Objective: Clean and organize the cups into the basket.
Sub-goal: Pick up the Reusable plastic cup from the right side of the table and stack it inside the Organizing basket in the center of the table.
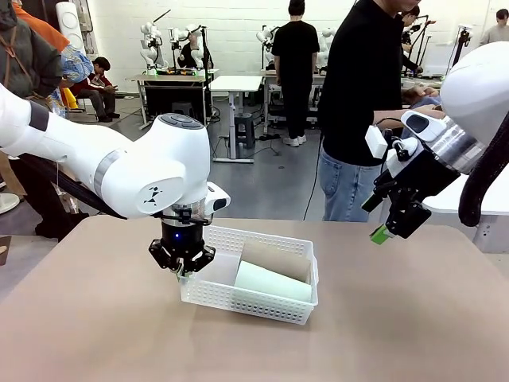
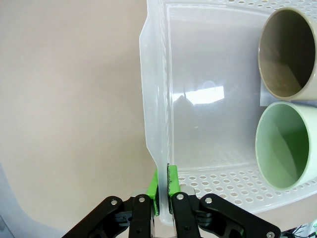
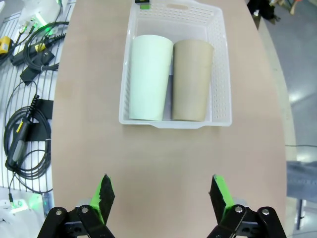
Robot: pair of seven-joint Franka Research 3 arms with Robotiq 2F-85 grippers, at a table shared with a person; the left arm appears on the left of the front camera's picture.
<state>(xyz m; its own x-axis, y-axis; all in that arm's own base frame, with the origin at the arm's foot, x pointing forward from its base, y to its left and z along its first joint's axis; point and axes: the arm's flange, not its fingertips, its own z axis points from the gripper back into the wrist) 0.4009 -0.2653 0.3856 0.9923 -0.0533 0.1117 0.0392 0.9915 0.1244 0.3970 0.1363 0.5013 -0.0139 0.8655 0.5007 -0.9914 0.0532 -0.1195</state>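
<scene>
The white perforated basket point(image 1: 208, 298) sits mid-table with both cups lying side by side inside. The mint green cup point(image 1: 270, 281) lies nearer me, the tan-brown cup point(image 1: 274, 259) behind it. In the left wrist view their open mouths face me, the tan-brown cup point(image 2: 288, 52) above the mint green cup point(image 2: 286, 145). My left gripper point(image 1: 182, 273) is shut on the basket's left end wall point(image 2: 157, 124), the green pads point(image 2: 153, 191) pinching the rim. My right gripper point(image 1: 386, 231) hangs open above the table's right side, and from it I see the basket point(image 3: 224, 79), the mint green cup point(image 3: 147, 77) and the tan-brown cup point(image 3: 191, 79).
The tan tabletop point(image 1: 103, 318) is bare around the basket. A person in a black shirt point(image 1: 362, 95) stands at the far edge, right of centre. Cables point(image 3: 27, 124) lie off the table's edge in the right wrist view.
</scene>
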